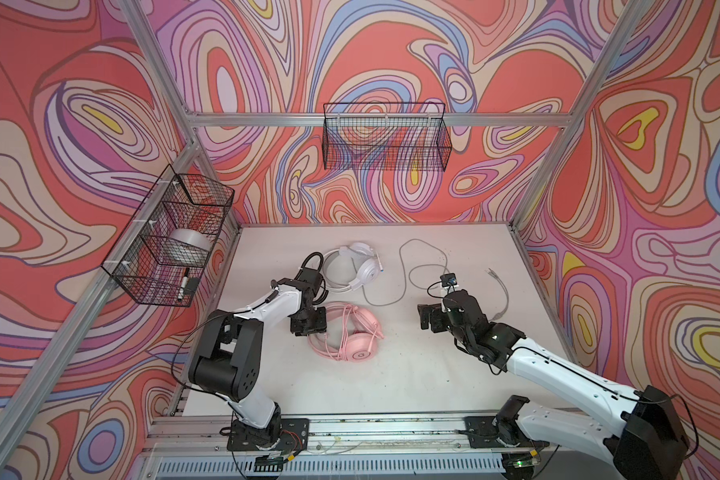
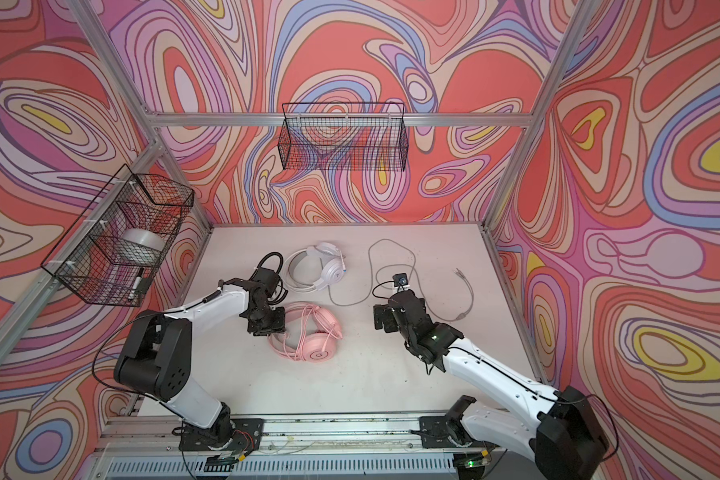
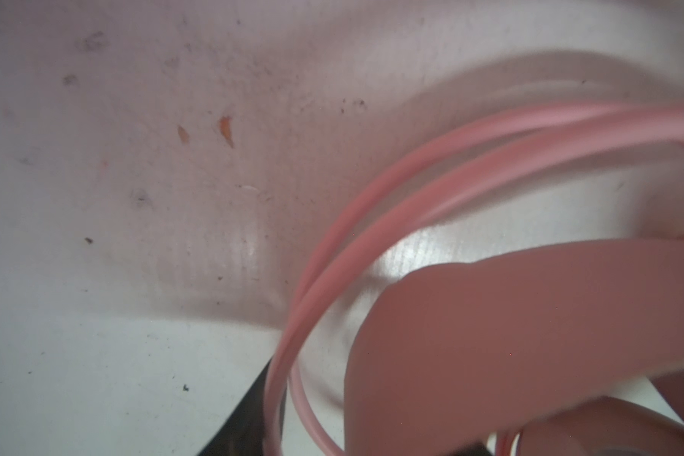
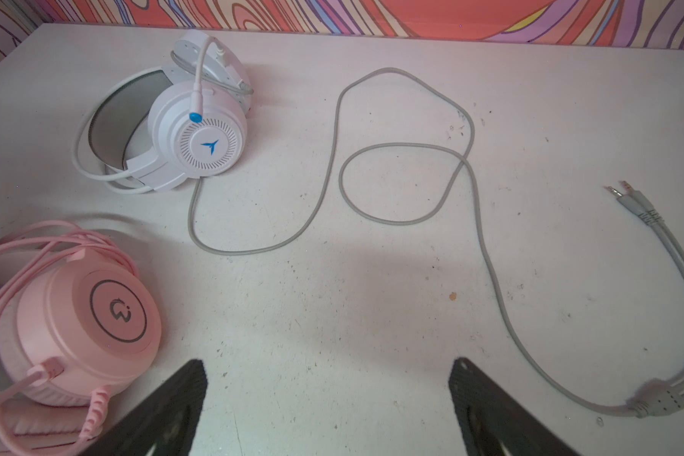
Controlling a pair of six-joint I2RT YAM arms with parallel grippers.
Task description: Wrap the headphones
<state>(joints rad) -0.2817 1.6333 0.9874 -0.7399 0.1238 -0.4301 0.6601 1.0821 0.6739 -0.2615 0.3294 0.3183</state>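
**Two wired headsets on white table (image 1: 433, 374), both arms near the pink one**

Pink headset (image 1: 352, 334) lies front-centre, pink cable (image 3: 530, 138) looped over its band and cups. The left gripper (image 1: 308, 324) is at its left edge; its jaws are about half open. White headset (image 1: 358, 266) lies behind it, its grey cable (image 4: 466, 161) trailing loose to the right. Right gripper (image 4: 327, 361) is spread wide and holds nothing.

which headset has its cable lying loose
The white headset: its grey cable sprawls across the table; the pink headset wears its pink cable coiled around it.
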